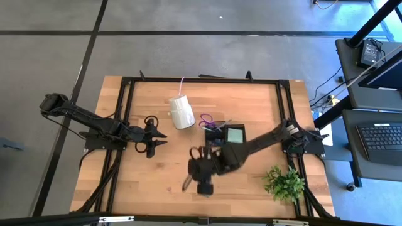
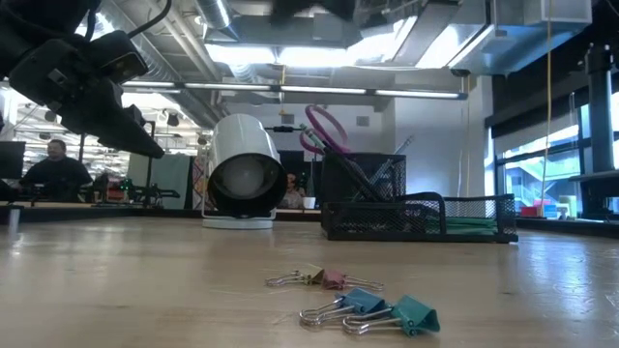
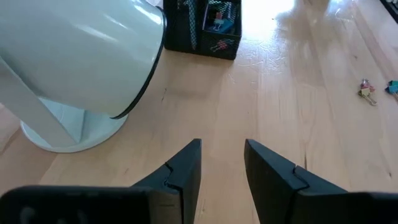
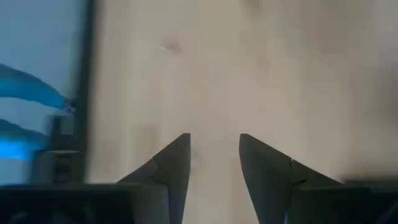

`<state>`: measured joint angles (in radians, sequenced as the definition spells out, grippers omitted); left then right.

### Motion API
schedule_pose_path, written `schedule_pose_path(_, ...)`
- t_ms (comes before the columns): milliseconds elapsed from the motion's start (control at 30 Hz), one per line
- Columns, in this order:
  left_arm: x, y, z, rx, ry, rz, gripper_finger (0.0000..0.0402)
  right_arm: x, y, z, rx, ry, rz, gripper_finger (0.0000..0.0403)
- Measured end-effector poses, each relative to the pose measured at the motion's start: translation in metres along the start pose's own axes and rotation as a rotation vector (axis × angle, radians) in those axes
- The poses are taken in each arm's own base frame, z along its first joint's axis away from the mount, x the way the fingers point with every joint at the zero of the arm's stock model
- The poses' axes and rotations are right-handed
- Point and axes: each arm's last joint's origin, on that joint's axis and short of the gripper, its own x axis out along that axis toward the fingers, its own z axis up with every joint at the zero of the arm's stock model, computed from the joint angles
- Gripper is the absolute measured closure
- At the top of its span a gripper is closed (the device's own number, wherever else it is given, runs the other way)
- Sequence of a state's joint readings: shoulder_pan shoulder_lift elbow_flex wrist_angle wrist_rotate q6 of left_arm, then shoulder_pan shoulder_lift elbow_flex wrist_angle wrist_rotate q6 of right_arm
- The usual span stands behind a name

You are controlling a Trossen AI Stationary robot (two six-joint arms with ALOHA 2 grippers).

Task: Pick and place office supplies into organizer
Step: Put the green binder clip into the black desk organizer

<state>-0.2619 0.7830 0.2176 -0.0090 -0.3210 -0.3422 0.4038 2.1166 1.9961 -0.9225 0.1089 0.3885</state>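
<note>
The black mesh organizer [image 1: 224, 135] stands mid-table. It holds a mint-green sticky-note pad [image 1: 235, 134], and purple-handled scissors [image 2: 324, 128] stand in it, handles up. Several small binder clips [image 2: 372, 307] lie loose on the wood near the front edge and also show as clips [image 3: 367, 91] in the left wrist view. My right gripper [image 4: 212, 152] hovers open above bare wood near the clips, right gripper [image 1: 196, 168], with nothing between its fingers. My left gripper [image 3: 222, 158] waits open at the table's left, left gripper [image 1: 154, 138], facing the white lamp.
A white desk lamp stands on its base left of the organizer, close before my left gripper. A green leafy plant [image 1: 286, 182] sits at the near right corner. A black frame [image 1: 201, 80] borders the tabletop. Bare wood lies at the near left.
</note>
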Motion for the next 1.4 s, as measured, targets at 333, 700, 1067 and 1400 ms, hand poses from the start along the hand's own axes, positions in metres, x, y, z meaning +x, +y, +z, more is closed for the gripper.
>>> schedule_pose_path(333,0.000,0.000,0.000,0.031,0.000,0.000,0.0286,0.015,0.050,-0.028,-0.035,-0.045,0.088,0.0262)
schedule_pose_path(700,0.000,0.000,0.000,-0.014,0.000,0.000,0.0286,0.041,0.060,-0.062,0.017,0.014,0.071,0.0262)
schedule_pose_path(1067,0.000,0.000,0.000,-0.014,0.000,0.000,0.0286,0.059,0.056,-0.080,0.021,0.032,0.063,0.0262)
schedule_pose_path(1400,0.000,0.000,0.000,-0.012,0.002,0.001,0.0286,0.060,0.068,-0.085,-0.210,0.006,0.092,0.0262)
